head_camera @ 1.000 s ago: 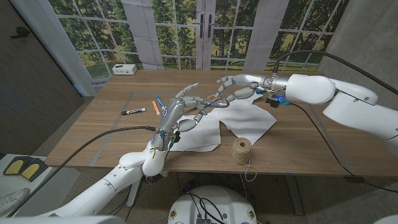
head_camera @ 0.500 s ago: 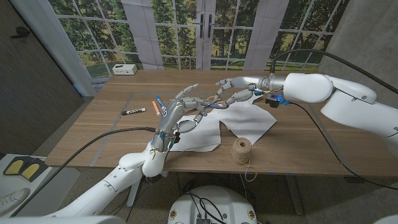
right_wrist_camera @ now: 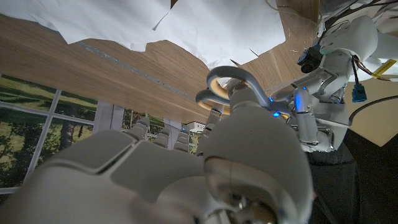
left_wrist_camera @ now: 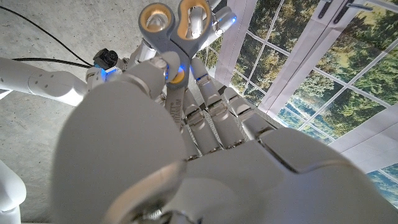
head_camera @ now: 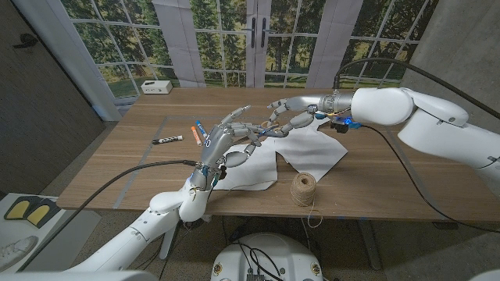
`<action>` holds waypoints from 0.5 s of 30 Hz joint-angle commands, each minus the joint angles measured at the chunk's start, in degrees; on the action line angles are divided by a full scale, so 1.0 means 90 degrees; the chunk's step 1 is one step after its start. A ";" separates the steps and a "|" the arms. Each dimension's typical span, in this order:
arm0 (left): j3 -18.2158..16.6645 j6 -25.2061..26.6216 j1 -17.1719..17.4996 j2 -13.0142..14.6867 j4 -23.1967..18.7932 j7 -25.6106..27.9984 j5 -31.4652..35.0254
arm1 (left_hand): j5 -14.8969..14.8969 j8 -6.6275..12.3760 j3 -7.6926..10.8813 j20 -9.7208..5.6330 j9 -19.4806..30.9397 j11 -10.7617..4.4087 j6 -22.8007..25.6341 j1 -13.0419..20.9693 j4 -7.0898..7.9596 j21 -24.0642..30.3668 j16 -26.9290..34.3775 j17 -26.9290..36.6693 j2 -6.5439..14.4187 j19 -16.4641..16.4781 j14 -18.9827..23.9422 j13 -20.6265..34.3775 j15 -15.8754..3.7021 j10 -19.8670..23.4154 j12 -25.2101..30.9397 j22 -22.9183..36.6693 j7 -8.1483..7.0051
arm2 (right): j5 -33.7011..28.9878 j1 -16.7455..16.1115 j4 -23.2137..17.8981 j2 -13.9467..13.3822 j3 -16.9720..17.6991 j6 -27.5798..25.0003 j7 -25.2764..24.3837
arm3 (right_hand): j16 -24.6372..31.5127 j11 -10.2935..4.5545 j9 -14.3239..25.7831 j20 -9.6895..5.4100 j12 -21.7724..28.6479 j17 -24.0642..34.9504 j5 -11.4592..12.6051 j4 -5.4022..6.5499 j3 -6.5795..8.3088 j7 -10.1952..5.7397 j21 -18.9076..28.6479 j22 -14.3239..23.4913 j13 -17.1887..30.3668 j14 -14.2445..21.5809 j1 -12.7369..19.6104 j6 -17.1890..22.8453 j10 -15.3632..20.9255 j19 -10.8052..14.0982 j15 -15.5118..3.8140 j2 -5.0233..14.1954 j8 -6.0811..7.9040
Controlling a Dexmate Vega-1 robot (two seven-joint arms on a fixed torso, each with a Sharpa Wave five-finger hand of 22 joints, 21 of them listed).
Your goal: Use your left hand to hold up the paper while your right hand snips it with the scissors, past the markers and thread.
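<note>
With scissors [head_camera: 266, 129] above the paper [head_camera: 305, 152], both hands meet over the table [head_camera: 391, 187].
From the head, the left hand [head_camera: 226, 144] is raised and grips the scissors; the thin, floppy paper lies flat beneath, best pinched at an edge. At the left wrist, scissor loops are seen beyond it. At the right wrist, the right hand [right_wrist_camera: 205, 162] is open near the loops.

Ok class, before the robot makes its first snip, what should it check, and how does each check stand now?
1. Paper held up: not ok, it lies on the table.
2. Left hand free for the paper: not ok; it grips the scissors.
3. Right hand gripping the scissors: cannot tell; the hands meet there.
4. Markers off the paper: ok.
5. Thread off the paper: ok, though right beside its near edge.
</note>
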 commanded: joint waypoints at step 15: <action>-0.0123 -0.0006 0.0116 -0.0068 -0.0088 0.0000 0.0161 | 0.0030 0.0031 -0.0004 -0.0908 0.0067 -0.0185 0.0026 0.0027 0.0022 0.0004 0.0003 -0.0003 0.0064 0.0019 -0.0032 0.1174 -0.0494 0.0959 0.0010 0.0016 -0.0048 | -0.0764 0.0774 0.0213 0.0507 -0.0676 -0.0148 0.1068 | 0.0020 -0.0175 0.0030 -0.0170 0.0018 0.0002 -0.0043 0.0031 0.0015 -0.0034 0.0035 0.0018 0.0007 -0.0637 0.0157 -0.0279 -0.0100 -0.0117 -0.0185 -0.0032 -0.0152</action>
